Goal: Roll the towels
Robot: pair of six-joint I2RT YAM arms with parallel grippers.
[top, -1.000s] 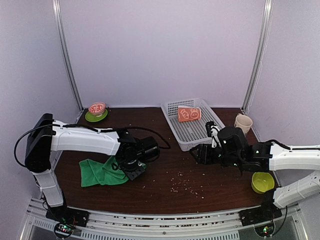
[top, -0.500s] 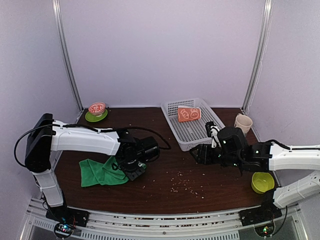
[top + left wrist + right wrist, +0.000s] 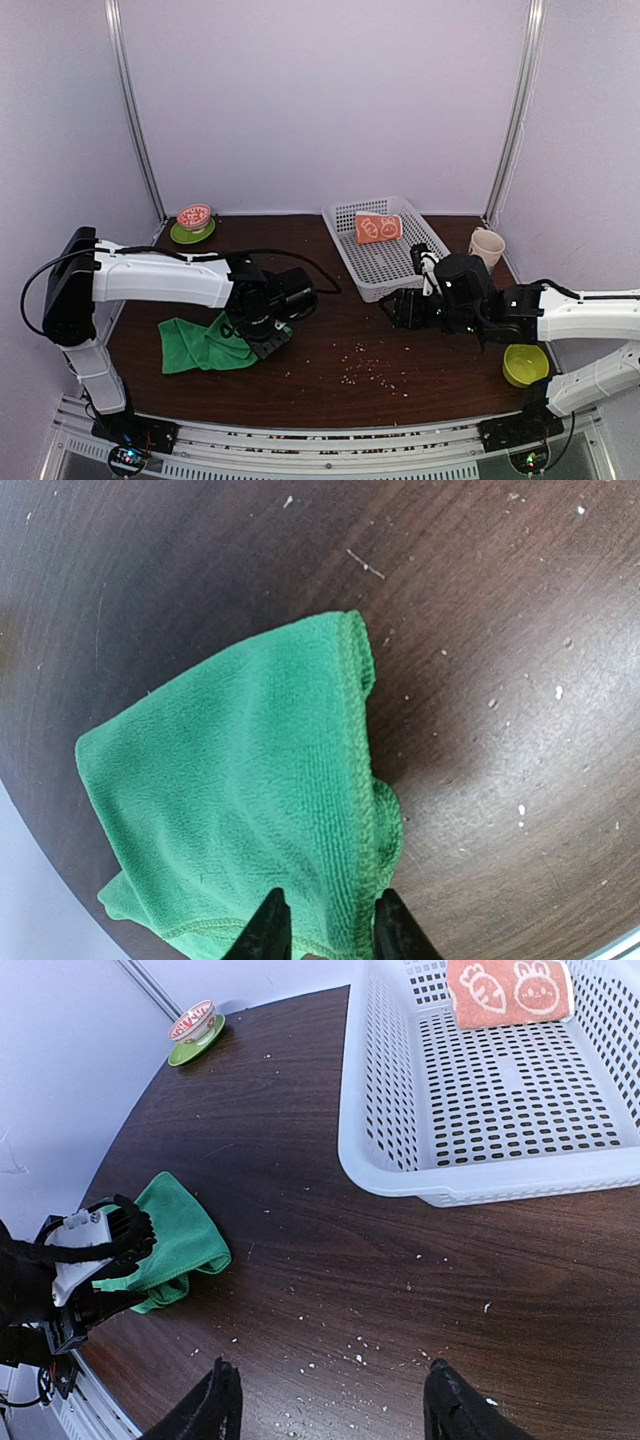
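The green towel [image 3: 200, 345] lies crumpled on the dark table at the front left. It also shows in the left wrist view [image 3: 250, 790] and the right wrist view [image 3: 175, 1235]. My left gripper [image 3: 256, 336] is at its right edge, and its jaws [image 3: 332, 932] are closing on a hemmed fold of the cloth. The orange towel [image 3: 378, 228] with white prints lies rolled in the white basket [image 3: 345, 245], and shows in the right wrist view [image 3: 508, 990]. My right gripper [image 3: 400, 308] is open and empty above bare table in front of the basket [image 3: 330, 1405].
A beige mug [image 3: 486, 245] stands right of the basket. A lime bowl [image 3: 525, 363] sits at the front right by the right arm. A small red-and-white bowl on a green saucer [image 3: 194, 222] is at the back left. Crumbs [image 3: 375, 370] dot the front middle.
My left arm has shifted slightly left and back with the towel's edge between its jaws. The right arm has not moved.
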